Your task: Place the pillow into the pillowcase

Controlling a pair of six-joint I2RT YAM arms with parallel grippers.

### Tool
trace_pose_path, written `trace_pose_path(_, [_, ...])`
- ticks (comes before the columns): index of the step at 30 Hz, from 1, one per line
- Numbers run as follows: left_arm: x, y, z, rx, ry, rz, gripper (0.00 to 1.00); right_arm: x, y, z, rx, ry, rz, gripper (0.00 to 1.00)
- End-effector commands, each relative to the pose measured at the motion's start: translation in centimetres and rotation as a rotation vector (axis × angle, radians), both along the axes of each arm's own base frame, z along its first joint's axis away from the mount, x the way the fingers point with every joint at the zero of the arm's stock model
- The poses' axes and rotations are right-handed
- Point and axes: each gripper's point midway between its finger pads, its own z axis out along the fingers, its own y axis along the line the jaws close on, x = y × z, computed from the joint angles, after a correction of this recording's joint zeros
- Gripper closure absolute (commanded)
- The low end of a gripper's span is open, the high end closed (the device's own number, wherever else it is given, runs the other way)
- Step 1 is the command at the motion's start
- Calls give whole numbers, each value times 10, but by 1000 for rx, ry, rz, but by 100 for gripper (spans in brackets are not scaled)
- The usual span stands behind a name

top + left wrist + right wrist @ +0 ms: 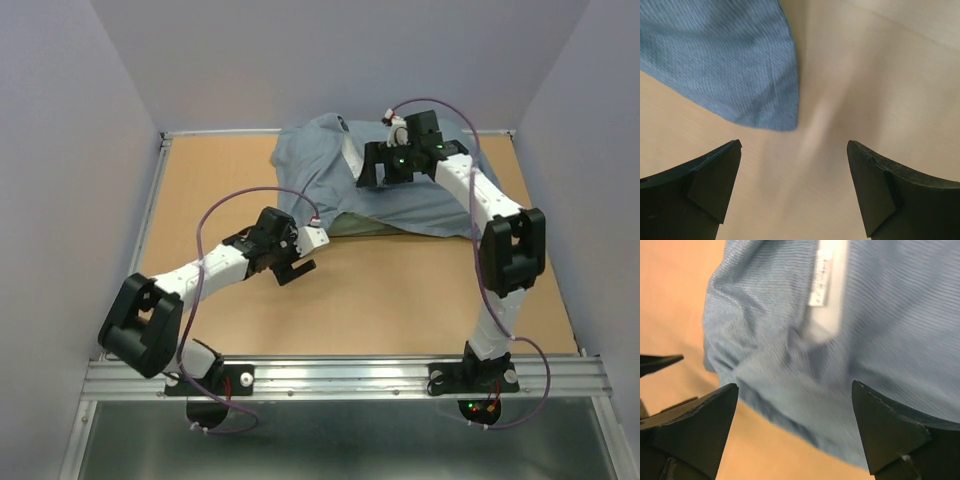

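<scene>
The grey-blue pillowcase [400, 200] lies rumpled and bulging at the back middle of the table. A white sewn tag [827, 285] sits on it. The white pillow shows through a gap in the case; a pale sliver [355, 226] shows under the case's near edge, and I cannot tell what it is. My right gripper [372, 176] hovers open over the case's left part, its jaws [795, 390] spanning the cloth's edge. My left gripper [298, 268] is open and empty over bare table just in front of the case; a corner of the pillowcase [730, 65] lies beyond its fingers [715, 180].
The tan tabletop [400, 300] has raised metal rims at left [155, 200] and back. Grey walls enclose the sides. Both arms' cables loop above the table.
</scene>
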Motion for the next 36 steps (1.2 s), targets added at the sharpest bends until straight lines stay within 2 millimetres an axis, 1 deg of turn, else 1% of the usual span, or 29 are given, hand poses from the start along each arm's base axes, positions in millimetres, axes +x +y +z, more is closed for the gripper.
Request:
trace_pose_path(1, [58, -23, 14, 8, -225, 95, 1, -10, -106, 43, -156, -107, -149, 0])
trace_pose_path(2, [71, -28, 20, 8, -262, 112, 1, -15, -122, 37, -190, -96, -157, 0])
trace_pose_path(3, [79, -33, 12, 37, -265, 114, 1, -21, -153, 40, -207, -78, -218, 0])
trace_pose_path(5, [92, -38, 7, 50, -290, 133, 1, -28, -186, 36, -230, -49, -266, 0])
trace_pose_path(6, [96, -39, 1, 67, -280, 139, 1, -33, -201, 31, -238, -25, -287, 0])
trace_pose_path(7, [104, -36, -13, 117, -247, 180, 2, -39, -232, 26, -253, 8, -333, 0])
trace_pose_path(8, [106, -33, -21, 139, -216, 201, 2, -42, -247, 24, -263, 21, -353, 0])
trace_pose_path(9, [105, -30, -36, 167, -165, 205, 11, -46, -272, 24, -275, 35, -394, 0])
trace_pose_path(10, [111, -25, -35, 152, -139, 227, 19, -54, -284, 16, -299, 77, -404, 0])
trace_pose_path(11, [106, -15, -39, 167, -103, 231, 29, -59, -295, 14, -326, 81, -394, 0])
trace_pose_path(12, [106, -6, -33, 160, -102, 242, 62, -66, -312, 10, -341, 99, -410, 0])
trace_pose_path(13, [103, 17, -38, 180, -78, 261, 85, -76, -318, 3, -365, 137, -399, 0])
trace_pose_path(14, [99, 35, -40, 202, -60, 279, 100, -82, -327, -5, -403, 149, -363, 0])
trace_pose_path(15, [96, 49, -40, 214, -47, 280, 100, -90, -333, -10, -422, 162, -347, 0])
trace_pose_path(16, [87, 64, -39, 222, -33, 287, 100, -104, -342, -24, -429, 205, -336, 1])
trace_pose_path(17, [84, 87, -41, 231, -6, 301, 100, -111, -349, -32, -459, 204, -281, 1])
trace_pose_path(18, [79, 95, -40, 236, 1, 302, 100, -119, -355, -39, -458, 218, -264, 2])
trace_pose_path(19, [76, 103, -41, 250, 9, 309, 100, -130, -353, -54, -459, 251, -228, 3])
trace_pose_path(20, [74, 108, -42, 265, 12, 306, 100, -134, -355, -61, -486, 249, -166, 5])
trace_pose_path(22, [71, 112, -45, 273, 20, 315, 100, -136, -351, -72, -470, 260, -139, 7])
trace_pose_path(24, [71, 111, -49, 262, 35, 328, 100, -133, -343, -80, -401, 292, -164, 10])
trace_pose_path(25, [73, 108, -48, 250, 42, 333, 100, -134, -329, -80, -319, 314, -165, 11])
trace_pose_path(26, [72, 107, -50, 245, 54, 341, 100, -134, -322, -80, -276, 326, -167, 12])
trace_pose_path(28, [73, 104, -49, 225, 66, 355, 100, -141, -306, -84, -184, 374, -169, 12])
trace_pose_path(29, [74, 103, -49, 217, 66, 358, 100, -146, -301, -87, -165, 391, -162, 12])
trace_pose_path(30, [73, 102, -47, 211, 67, 360, 100, -156, -292, -93, -125, 426, -158, 13])
trace_pose_path(33, [75, 101, -44, 193, 63, 371, 100, -173, -278, -111, -75, 485, -165, 14])
trace_pose_path(35, [76, 96, -40, 151, 73, 373, 100, -174, -276, -120, -63, 502, -190, 14])
trace_pose_path(36, [76, 98, -37, 136, 81, 387, 100, -175, -275, -126, -50, 526, -216, 14])
